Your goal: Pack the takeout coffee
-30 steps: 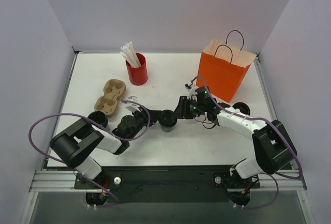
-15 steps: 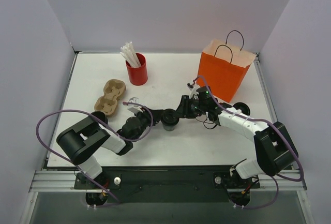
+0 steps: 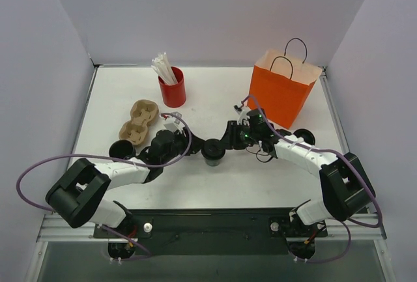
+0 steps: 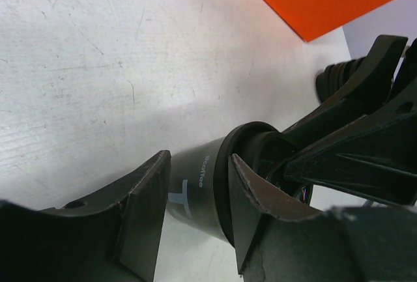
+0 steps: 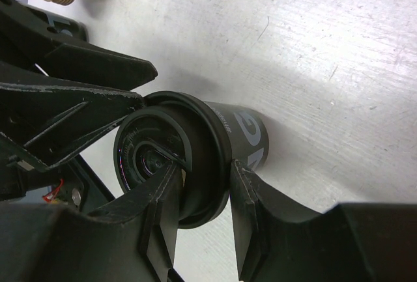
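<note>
- The white table carries everything; both arms reach from its near edge toward its middle.
- A small dark paper cup with a round black lid sits at the middle of the table, between the two grippers. White lettering shows on its side. Whether its base rests on the table I cannot tell.
- The left gripper comes in from the left and straddles the cup's body. Its jaws are partly spread, with a clear gap between one pad and the cup wall, so it has no grip.
- The right gripper comes in from the right, its two fingers pinching one edge of the lid, one on its top and one at the rim's outer side, clamping the cup.
- A second small dark cup without a lid stands near the left edge, just beside the left arm.
- A dark round object lies to the right, partly hidden by the right arm; too small to identify.
- A brown moulded-pulp two-cup carrier lies farther back on the left.
- A red cup of white sticks stands beyond it.
- An orange paper bag with black cord handles stands upright at the far right.
</note>
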### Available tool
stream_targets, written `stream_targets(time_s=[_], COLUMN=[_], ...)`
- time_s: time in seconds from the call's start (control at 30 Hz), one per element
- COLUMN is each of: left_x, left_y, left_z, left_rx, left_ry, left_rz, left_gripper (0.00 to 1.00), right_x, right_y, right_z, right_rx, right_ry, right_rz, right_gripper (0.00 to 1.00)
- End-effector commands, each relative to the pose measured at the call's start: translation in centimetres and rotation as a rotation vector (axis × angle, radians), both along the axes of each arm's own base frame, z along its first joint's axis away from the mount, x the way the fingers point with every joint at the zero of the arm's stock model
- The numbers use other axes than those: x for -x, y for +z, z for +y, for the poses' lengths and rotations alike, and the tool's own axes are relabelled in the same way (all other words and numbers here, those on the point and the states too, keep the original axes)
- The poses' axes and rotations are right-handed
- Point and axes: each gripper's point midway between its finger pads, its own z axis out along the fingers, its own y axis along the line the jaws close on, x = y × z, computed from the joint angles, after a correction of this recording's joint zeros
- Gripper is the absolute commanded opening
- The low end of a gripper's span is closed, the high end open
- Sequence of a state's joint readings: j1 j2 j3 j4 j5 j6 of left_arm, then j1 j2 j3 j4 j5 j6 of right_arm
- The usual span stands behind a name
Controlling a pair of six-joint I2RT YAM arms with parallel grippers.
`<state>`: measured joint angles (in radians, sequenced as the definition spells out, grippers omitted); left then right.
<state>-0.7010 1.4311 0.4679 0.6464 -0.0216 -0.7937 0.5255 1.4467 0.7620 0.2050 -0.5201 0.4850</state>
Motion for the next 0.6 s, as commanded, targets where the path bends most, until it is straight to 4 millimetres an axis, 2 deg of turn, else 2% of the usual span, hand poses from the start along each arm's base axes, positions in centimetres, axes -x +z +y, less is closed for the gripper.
stream_targets(time_s=[0.0,0.1,0.3,0.47,0.57], left_x=[5.0,4.9,5.7,5.0,4.3], left_y=[-1.3,0.1,0.7,1.4,2.7], left_z=[-0.9,-1.1,-0.9,0.7,1.5], left_rx=[-0.06,-0.038,-0.026,-0.013,-0.002], left_ry=[-0.305,-0.338,-0.356,-0.305,-0.271], left_rz=[0.14,0.113,0.104,0.103,0.086], left_gripper=[0.51,0.51,0.51,0.52,0.54], right_x=[3.1,3.1,3.0,3.2,3.3], right_y=[-5.6,-5.6,-5.5,-5.4,-5.3], right_z=[-2.6,-2.7,-2.7,-2.9,-3.0], right_rx=[0.197,0.198,0.2,0.208,0.21], right_ry=[0.024,0.026,0.024,0.023,0.024], right_rz=[0.132,0.132,0.131,0.125,0.122], right_gripper=[0.14,0.14,0.13,0.13,0.14])
